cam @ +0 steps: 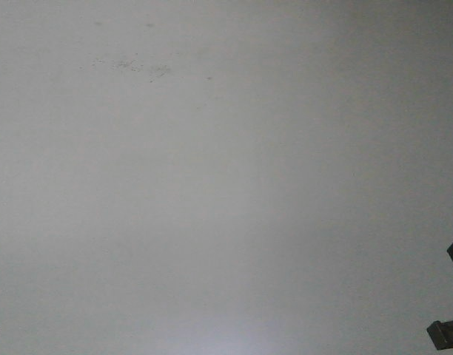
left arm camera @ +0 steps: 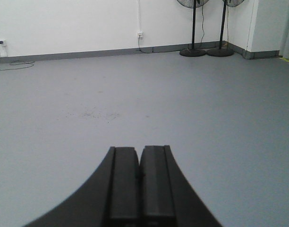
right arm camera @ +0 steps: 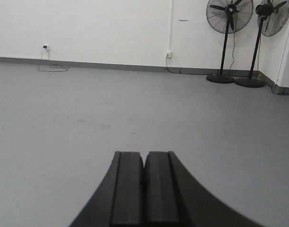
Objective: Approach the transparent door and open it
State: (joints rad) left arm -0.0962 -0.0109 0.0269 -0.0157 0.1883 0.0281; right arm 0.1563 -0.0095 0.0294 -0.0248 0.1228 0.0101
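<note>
The transparent door is out of view in every frame. My left gripper (left arm camera: pixel 139 149) is shut, its two black pads pressed together with nothing between them, pointing over bare grey floor. Likewise shut and empty, my right gripper (right arm camera: pixel 144 153) points across the same floor toward the white wall. The front view shows only grey floor, with dark pieces of the arms at its lower left and right edges.
Grey floor (left arm camera: pixel 135 94) stretches to a white wall (right arm camera: pixel 88 23) with a grey skirting. Two black pedestal fans (right arm camera: pixel 228 42) (right arm camera: pixel 262 42) stand at the far right corner. Wall sockets (right arm camera: pixel 168 54) and a loose cable (right arm camera: pixel 52 68) lie along the wall. A scuffed patch (cam: pixel 138 68) marks the floor.
</note>
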